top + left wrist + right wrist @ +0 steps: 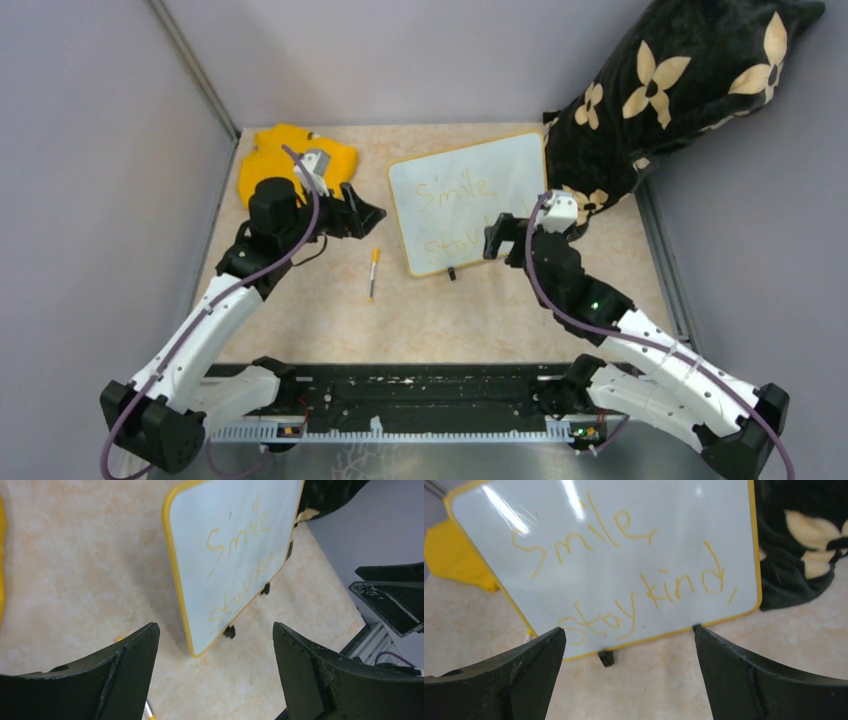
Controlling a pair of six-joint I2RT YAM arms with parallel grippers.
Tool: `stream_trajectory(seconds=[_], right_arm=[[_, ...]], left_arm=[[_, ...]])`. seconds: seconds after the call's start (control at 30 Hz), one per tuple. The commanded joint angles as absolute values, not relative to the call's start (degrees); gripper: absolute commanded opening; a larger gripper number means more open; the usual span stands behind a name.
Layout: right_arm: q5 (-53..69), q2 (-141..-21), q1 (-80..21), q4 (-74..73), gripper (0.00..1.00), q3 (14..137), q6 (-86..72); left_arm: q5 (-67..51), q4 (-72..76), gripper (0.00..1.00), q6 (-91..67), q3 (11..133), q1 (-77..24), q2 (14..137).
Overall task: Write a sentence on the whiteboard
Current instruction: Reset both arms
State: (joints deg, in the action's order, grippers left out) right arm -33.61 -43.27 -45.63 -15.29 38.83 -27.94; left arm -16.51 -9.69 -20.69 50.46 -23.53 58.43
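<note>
The whiteboard (468, 200) stands mid-frame, long edge running left to right, the sentence (624, 570) seemingly complete. The right hand (494, 243), nearest at its lower right edge, gapes empty; the left hand (366, 215) likewise.

I'm seeing a yellow cloth (268, 152) lying far-left on the table (480, 320), a marker (373, 272) lying mid-table, and a black floral cushion (680, 80) leaning far-right.

Free tabletop (460, 320) between arm bases and whiteboard (468, 203). Marker (373, 272) lies in gap left of whiteboard, near left gripper (370, 214). Yellow cloth (290, 158) fills far-left corner. Black flowered cushion (680, 85) blocks whiteboard's far right. Right gripper (495, 240) crowds whiteboard's near edge.
</note>
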Motion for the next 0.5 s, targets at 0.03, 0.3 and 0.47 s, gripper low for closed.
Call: stream_trajectory(seconds=[0.03,0.3,0.47], right_arm=[[-41.24,-50.11,-47.83,-13.72,0.99,52.77,-20.41],[-40.72,-54.47,-47.93,-10.16,0.99,68.43,-12.64],[-51.61,-59.28,-51.4,-9.61,0.99,79.29,-8.46]], left_arm=[[-12.48,-14.93,0.89,-18.78,62.98,-23.82,56.52],[3.92,-22.81,0.97,-20.21,78.04,-23.98,58.6],[11.46,-24.18,0.99,-25.29,85.25,-24.35,61.26]])
